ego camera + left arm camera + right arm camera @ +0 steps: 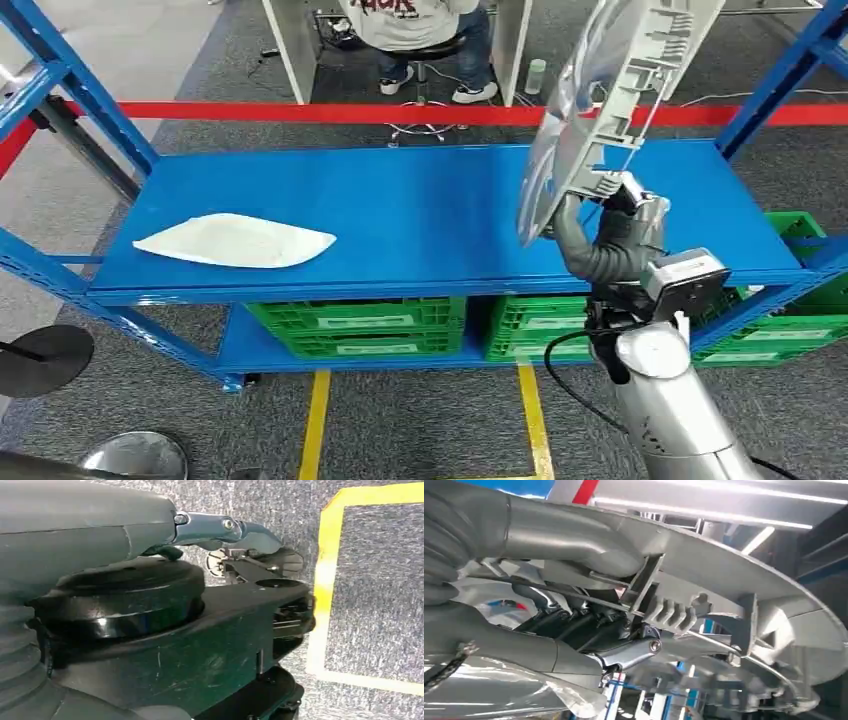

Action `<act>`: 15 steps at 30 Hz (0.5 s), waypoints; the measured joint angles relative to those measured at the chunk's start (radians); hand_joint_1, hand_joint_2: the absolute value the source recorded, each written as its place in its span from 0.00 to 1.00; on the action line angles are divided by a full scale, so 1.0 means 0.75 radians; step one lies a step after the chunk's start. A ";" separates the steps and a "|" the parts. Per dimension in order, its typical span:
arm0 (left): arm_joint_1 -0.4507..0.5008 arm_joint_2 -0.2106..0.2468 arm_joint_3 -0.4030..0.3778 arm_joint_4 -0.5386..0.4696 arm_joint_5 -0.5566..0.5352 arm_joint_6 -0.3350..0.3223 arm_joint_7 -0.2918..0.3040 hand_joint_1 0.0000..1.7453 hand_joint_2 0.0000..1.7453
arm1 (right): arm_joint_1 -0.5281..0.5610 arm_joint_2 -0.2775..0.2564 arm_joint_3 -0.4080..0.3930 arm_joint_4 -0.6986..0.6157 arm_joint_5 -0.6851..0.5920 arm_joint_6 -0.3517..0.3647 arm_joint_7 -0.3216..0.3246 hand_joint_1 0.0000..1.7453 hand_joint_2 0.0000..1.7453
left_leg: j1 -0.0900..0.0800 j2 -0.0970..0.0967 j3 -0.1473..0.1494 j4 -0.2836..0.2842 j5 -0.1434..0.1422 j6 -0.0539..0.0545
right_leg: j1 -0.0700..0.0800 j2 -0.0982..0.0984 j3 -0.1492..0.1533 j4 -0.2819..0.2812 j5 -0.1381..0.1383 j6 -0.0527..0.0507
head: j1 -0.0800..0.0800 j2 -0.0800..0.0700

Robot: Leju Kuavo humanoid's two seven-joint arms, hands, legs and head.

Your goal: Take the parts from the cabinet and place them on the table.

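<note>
— Head view, what's the right hand [612,205] doing?
— Its fingers [574,540] grip a grey ribbed part [610,90], raised on edge above the blue counter [420,215] at three o'clock.
— Anything else?
— A white part [235,241] lies flat at nine o'clock.
— Left hand [220,530]?
— Over the floor; can't tell its fingers.

Blue shelf [430,215] carries 1 white part [235,241]
</note>
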 joint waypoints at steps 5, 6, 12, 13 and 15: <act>0.000 -0.007 0.000 0.000 0.002 -0.001 -0.001 0.00 1.00 | 0.012 -0.015 0.009 -0.029 -0.039 0.025 -0.014 1.00 1.00 | 0.015 0.001 0.013 -0.036 0.015 0.009 | -0.003 -0.005 -0.055 0.100 -0.074 0.033 | 0.009 0.000; 0.000 -0.007 0.000 0.000 0.003 -0.001 -0.001 0.00 1.00 | 0.016 -0.019 0.011 -0.035 -0.047 0.030 -0.026 1.00 1.00 | 0.015 0.002 0.012 -0.035 0.015 0.009 | -0.005 -0.006 -0.102 0.201 -0.122 0.038 | 0.008 0.000; 0.001 -0.009 0.002 0.000 0.013 0.001 -0.011 0.00 1.00 | 0.119 -0.027 0.042 -0.148 -0.056 0.007 -0.089 1.00 1.00 | 0.021 -0.006 0.022 -0.029 0.004 0.000 | -0.017 -0.012 -0.070 0.130 -0.012 0.057 | 0.007 0.000; 0.001 -0.009 0.003 0.000 0.016 0.001 -0.013 0.00 1.00 | 0.131 -0.028 0.049 -0.167 -0.068 0.009 -0.098 1.00 1.00 | 0.021 -0.007 0.022 -0.022 -0.002 -0.009 | -0.021 -0.017 -0.019 0.019 0.012 0.060 | 0.008 0.000; 0.001 -0.007 0.003 0.000 0.024 0.001 -0.017 0.00 1.00 | 0.157 -0.035 0.076 -0.222 -0.094 0.033 -0.132 1.00 1.00 | 0.010 -0.007 0.011 -0.008 -0.006 -0.023 | -0.014 -0.007 0.004 0.003 -0.005 0.036 | 0.011 0.000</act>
